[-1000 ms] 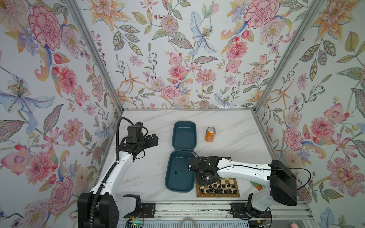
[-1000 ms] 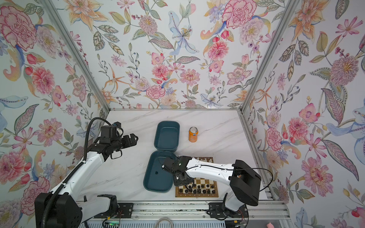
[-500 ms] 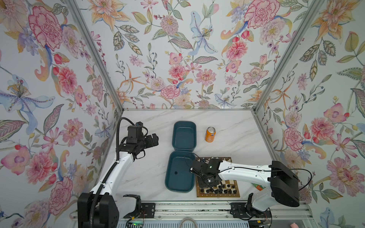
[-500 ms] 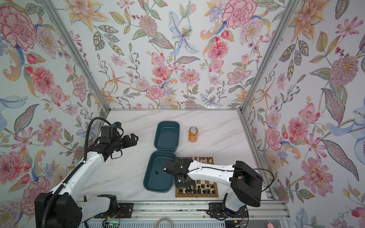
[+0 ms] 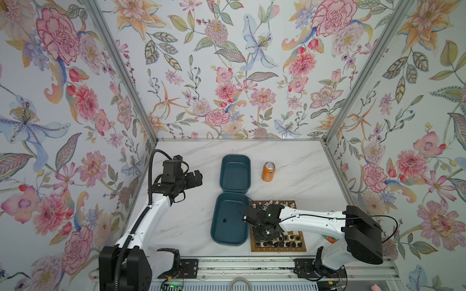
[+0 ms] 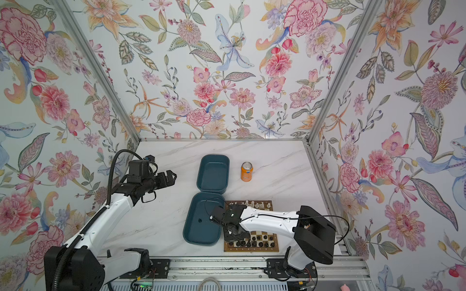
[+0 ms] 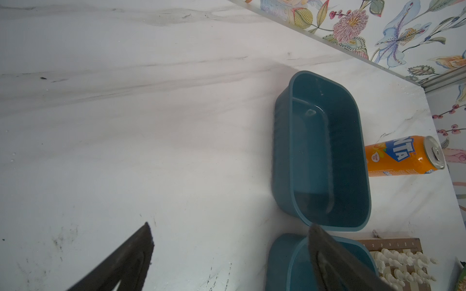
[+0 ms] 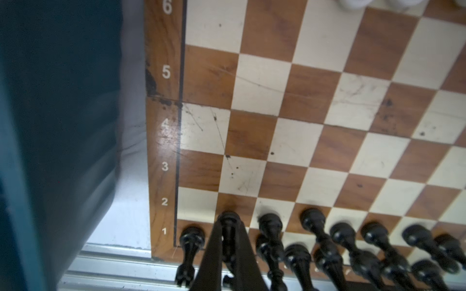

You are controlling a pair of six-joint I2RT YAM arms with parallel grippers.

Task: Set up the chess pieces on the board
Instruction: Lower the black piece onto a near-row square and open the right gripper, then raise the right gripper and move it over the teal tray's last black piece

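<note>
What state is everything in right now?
Left gripper: open, above bare table.
Right gripper: shut on a black piece.
Black pieces: standing on the board, near rows.
White pieces: standing at its far end.
Far tray: empty.
Near tray: nearly empty, one dark speck.
Can: upright.

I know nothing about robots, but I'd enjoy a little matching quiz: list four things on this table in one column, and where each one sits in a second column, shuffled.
Things
1. orange metal drink can
2. white chess pieces
3. black chess pieces
4. nearer dark teal plastic tray

Places
A. on the near rows of the square wooden chessboard
B. beside that board's left edge in both top views
C. on the board's far rows
D. upright on the white marble table, right of the farther dark teal tray

Pairs: 1-D, 2-C, 3-A, 4-B
</note>
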